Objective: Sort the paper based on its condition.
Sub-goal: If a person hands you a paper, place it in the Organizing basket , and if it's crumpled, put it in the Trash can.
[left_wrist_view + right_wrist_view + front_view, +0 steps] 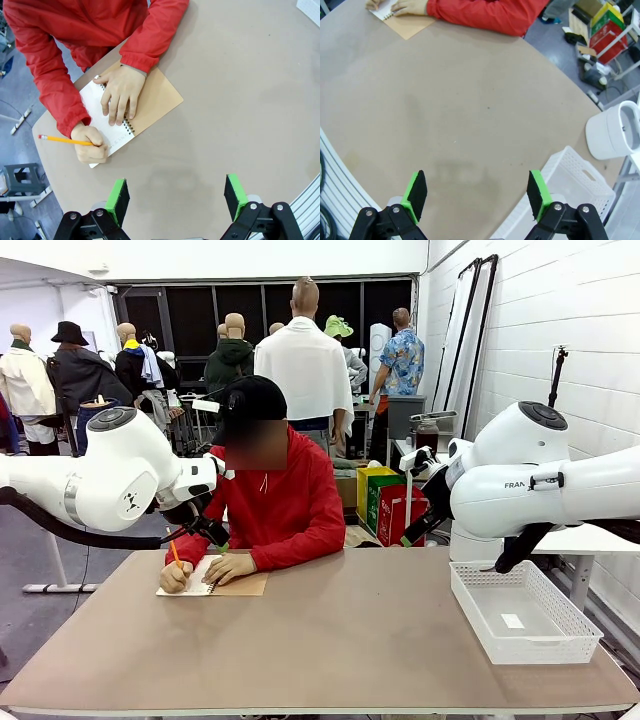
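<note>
Left claw [175, 195] and right claw [477, 192] hover released over the bench [470, 100].
Sorting not begun (a person writes in the notebook [155, 102]); next move calls for a loose sheet.

White block wall [560, 320] at right; dark windows [190, 320] behind; grey floor [100, 570]; tan table [350, 640]

The tabletop [350, 640] is smooth and matt. The notebook [157, 100] has a dull brown cardboard cover and a white paper page [92, 97]. The basket [560, 638] is white plastic mesh, faintly shiny. The sleeve [155, 35] is red cloth. The left gripper [175, 182] carries matt green pads [118, 200].
</note>
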`<act>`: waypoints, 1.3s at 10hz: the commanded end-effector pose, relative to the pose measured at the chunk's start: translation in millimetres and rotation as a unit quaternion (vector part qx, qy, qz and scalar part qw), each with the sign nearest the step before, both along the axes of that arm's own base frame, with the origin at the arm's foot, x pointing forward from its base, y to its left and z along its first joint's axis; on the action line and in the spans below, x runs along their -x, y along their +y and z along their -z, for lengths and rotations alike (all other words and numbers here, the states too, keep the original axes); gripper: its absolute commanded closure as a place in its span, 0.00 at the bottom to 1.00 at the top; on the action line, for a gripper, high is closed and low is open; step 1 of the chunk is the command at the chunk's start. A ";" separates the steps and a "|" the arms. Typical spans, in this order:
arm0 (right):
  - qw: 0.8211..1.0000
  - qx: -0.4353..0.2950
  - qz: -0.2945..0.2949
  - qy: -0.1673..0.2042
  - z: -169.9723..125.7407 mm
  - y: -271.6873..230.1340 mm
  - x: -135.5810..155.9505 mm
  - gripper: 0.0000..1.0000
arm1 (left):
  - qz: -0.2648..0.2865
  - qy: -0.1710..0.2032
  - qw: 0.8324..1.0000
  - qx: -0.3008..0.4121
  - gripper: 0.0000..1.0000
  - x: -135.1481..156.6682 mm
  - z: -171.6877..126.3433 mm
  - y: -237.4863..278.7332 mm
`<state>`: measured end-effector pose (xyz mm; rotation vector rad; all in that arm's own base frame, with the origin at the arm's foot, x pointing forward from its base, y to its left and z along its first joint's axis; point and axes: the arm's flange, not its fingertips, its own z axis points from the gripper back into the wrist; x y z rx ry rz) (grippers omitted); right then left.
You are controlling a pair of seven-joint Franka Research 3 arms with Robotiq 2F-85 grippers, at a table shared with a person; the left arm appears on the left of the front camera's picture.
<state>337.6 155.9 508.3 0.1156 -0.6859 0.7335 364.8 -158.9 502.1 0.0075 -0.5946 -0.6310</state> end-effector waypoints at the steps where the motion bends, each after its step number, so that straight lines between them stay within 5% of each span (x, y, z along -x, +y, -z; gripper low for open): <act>1: 1.000 0.002 0.000 -0.004 -0.4 0.3 -0.5 0.00 | 0.004 -0.001 1.000 0.000 0.00 -1.4 1.1 0.2; 13: 1.000 0.002 0.000 -0.004 -0.4 0.3 -0.5 0.00 | 0.004 -0.001 1.000 0.000 0.00 -1.4 1.1 0.2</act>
